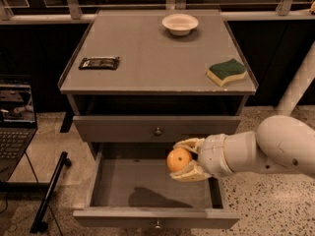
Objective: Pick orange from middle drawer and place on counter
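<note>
One orange (178,160) hangs gripped over the open middle drawer (118,183), lower than the counter (147,53).
A laptop (14,124) is cut off at the left edge. The counter bears one dark packet (99,63), its label unreadable, one bowl (180,23) and one sponge (226,72). Two knobbed drawers show; the open one's front shows whole just above the bottom edge. The gripper (176,161) clamps the orange between its two fingers (189,144), and its arm runs off right.

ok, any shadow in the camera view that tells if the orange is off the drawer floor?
Camera view: dim warm overhead light, no glare; the gripper, jaws shut on the small round orange fruit, hangs over the open wide grey middle drawer; its dark shadow lies apart on the drawer floor, so the fruit looks clear.
</note>
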Robot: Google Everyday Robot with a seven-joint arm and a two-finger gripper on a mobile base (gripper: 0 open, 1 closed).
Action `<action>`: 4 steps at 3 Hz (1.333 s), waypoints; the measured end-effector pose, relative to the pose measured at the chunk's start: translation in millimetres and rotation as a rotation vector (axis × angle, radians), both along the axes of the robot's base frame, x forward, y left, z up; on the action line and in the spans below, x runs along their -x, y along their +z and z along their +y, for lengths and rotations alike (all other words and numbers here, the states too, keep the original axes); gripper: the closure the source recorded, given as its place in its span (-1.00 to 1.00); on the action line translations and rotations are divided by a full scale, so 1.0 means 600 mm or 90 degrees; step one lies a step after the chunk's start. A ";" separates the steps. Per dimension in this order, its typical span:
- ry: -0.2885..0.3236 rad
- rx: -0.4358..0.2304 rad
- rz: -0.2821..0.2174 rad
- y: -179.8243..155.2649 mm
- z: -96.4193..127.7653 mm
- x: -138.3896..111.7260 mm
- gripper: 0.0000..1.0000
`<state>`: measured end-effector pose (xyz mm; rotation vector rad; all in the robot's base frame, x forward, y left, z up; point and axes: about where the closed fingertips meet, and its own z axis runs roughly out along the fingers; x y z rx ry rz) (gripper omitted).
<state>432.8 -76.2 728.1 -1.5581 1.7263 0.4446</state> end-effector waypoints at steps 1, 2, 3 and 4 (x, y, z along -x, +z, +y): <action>0.002 -0.002 -0.013 0.013 0.005 -0.010 1.00; 0.023 0.031 -0.079 0.096 0.013 -0.047 1.00; 0.048 0.082 -0.162 0.216 0.029 -0.100 1.00; 0.050 0.096 -0.211 0.296 0.044 -0.162 1.00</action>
